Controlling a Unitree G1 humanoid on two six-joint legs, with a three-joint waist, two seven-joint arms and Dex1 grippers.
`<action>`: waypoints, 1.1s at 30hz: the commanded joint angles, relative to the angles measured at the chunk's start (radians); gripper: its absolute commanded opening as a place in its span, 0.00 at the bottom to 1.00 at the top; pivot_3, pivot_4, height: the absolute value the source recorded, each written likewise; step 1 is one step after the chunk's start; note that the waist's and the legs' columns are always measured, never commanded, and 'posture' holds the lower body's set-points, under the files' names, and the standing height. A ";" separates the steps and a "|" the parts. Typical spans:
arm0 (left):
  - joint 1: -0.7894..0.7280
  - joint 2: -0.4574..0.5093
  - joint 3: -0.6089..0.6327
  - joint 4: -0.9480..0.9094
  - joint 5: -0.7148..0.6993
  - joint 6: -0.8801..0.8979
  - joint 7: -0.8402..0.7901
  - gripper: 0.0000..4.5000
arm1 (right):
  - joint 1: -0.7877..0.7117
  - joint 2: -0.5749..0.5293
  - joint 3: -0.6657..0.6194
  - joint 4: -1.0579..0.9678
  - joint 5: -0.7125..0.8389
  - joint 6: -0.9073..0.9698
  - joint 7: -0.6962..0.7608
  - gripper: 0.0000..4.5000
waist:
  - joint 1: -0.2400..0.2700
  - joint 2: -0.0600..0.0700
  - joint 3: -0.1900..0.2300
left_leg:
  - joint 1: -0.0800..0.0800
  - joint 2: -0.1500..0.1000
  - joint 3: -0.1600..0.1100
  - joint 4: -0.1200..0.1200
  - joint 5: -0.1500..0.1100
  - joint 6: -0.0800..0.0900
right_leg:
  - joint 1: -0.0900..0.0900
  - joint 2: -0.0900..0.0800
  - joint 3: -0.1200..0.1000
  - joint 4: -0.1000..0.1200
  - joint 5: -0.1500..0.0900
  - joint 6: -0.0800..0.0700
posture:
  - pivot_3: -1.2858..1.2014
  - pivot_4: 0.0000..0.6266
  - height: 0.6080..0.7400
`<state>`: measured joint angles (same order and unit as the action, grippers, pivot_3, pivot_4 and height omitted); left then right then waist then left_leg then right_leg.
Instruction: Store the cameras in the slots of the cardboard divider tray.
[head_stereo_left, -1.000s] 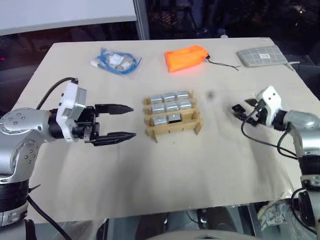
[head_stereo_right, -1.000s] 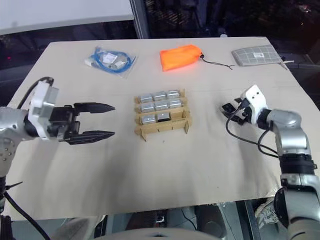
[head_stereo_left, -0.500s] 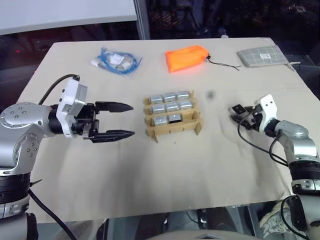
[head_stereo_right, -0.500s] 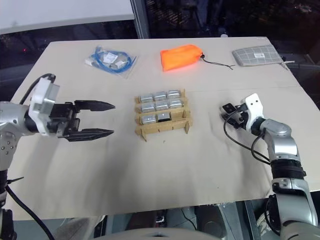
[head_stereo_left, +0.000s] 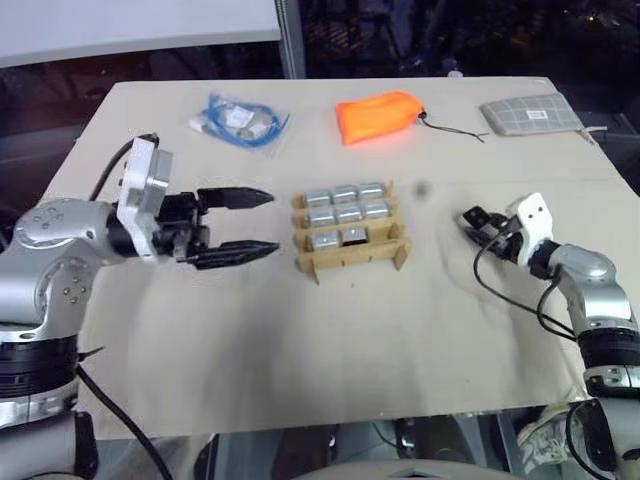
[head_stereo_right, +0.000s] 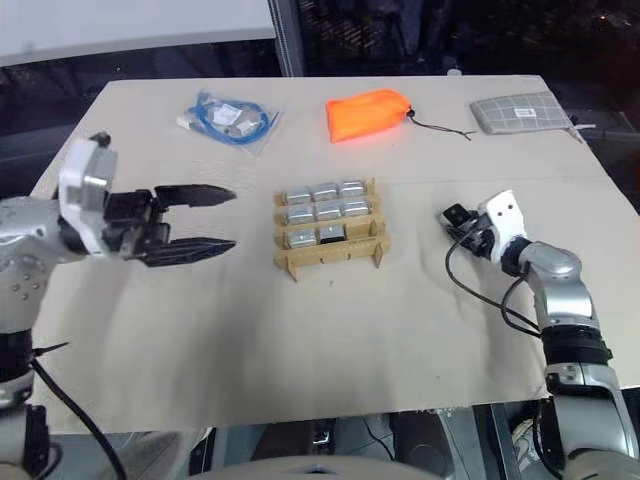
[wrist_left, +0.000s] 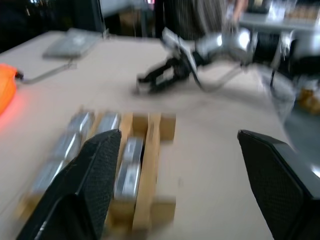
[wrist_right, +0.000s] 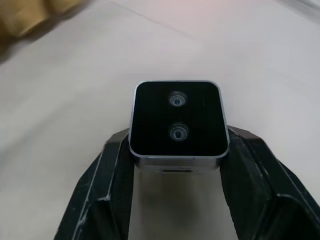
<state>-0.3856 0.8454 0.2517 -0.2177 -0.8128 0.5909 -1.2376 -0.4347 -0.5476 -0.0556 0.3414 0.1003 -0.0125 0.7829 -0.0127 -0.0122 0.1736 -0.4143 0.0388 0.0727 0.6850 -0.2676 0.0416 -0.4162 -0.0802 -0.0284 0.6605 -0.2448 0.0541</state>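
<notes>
The right tool (wrist_right: 176, 200) has its two black fingers (wrist_right: 107, 192) pressed against the sides of a small silver-grey metallic camera with a black square face and pale rim (wrist_right: 176, 120), pinching it low over the beige tabletop (head_stereo_left: 330, 340), well to the right of the tan-brown cardboard divider tray (head_stereo_left: 349, 260). The left tool (head_stereo_left: 262, 224) hangs spread and empty beside the tray's left end, pointing toward it.

The grip looks shallow to judge by the right wrist view: the fingers meet only the lower part of the camera, so it could tip or slip out during the carry across to the tray. The slots are camera-sized, so a tilted camera could catch on a cardboard strip and shove the light tray along the tabletop rather than drop in. The spread left tool is near enough to steady the tray, but could equally nudge it out of line.

The head views show the tray's back two rows filled with cameras (head_stereo_left: 345, 204), and the front row holding two, with its right-hand slot seemingly free; there the right tool's load is too small to make out. The right wrist view shows that load plainly, with two small lenses on the black face, though the tray is no more than a tan blur at its edge. The left wrist view shows the tray end-on, with the right arm beyond it.
</notes>
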 joint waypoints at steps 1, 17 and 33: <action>0.007 -0.074 -0.075 -0.061 -0.034 0.103 0.143 0.86 | -0.010 0.025 0.075 -0.180 -0.051 -0.227 0.006 0.42 | -0.007 -0.001 0.000 | 0.000 0.000 0.000 0.000 0.000 0.000 | 0.000 0.001 0.000 0.000 0.000 0.000 | 0.52 0.24 1.00; -0.068 -0.194 -0.183 -0.002 -0.069 0.320 0.286 0.86 | -0.114 0.095 0.336 -0.314 -0.289 -0.582 -0.045 0.42 | 0.001 -0.002 0.000 | 0.000 0.000 -0.002 0.002 0.000 -0.001 | 0.001 0.001 -0.002 0.001 0.000 0.000 | 0.52 0.24 1.00; -0.061 -0.198 -0.166 -0.008 -0.081 0.318 0.277 0.19 | -0.119 0.111 0.371 -0.325 -0.316 -0.617 -0.073 0.42 | 0.000 -0.002 0.000 | 0.000 0.000 -0.002 0.003 0.000 -0.001 | 0.001 0.001 -0.002 0.001 0.000 0.000 | 0.52 0.24 1.00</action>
<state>-0.4431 0.6442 0.0726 -0.2008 -0.8838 0.9154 -0.9520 -0.5334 -0.4422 0.3187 0.0533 -0.2236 -0.6191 0.7303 -0.0123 -0.0141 0.1740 -0.4138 0.0388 0.0708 0.6875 -0.2671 0.0407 -0.4147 -0.0797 -0.0301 0.6614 -0.2447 0.0538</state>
